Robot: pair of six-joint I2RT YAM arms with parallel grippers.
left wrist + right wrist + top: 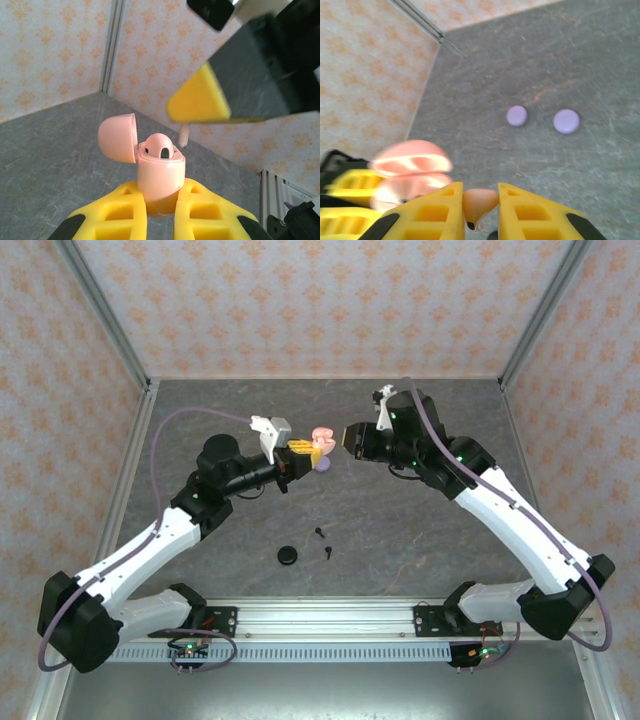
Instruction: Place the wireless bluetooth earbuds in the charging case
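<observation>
Pinching the pink earbud [479, 202] by its round head, my right gripper [480, 192] is closed on it. It looks tiny, light, hard and glossy, so a hard squeeze could squirt it out; the head is the place to hold. Its long axis runs head to stem, and the stem [183, 135] points down, just beside the open charging case [160, 167]. My left gripper [161, 197] clamps the case, lid [117, 137] hinged back.
</observation>
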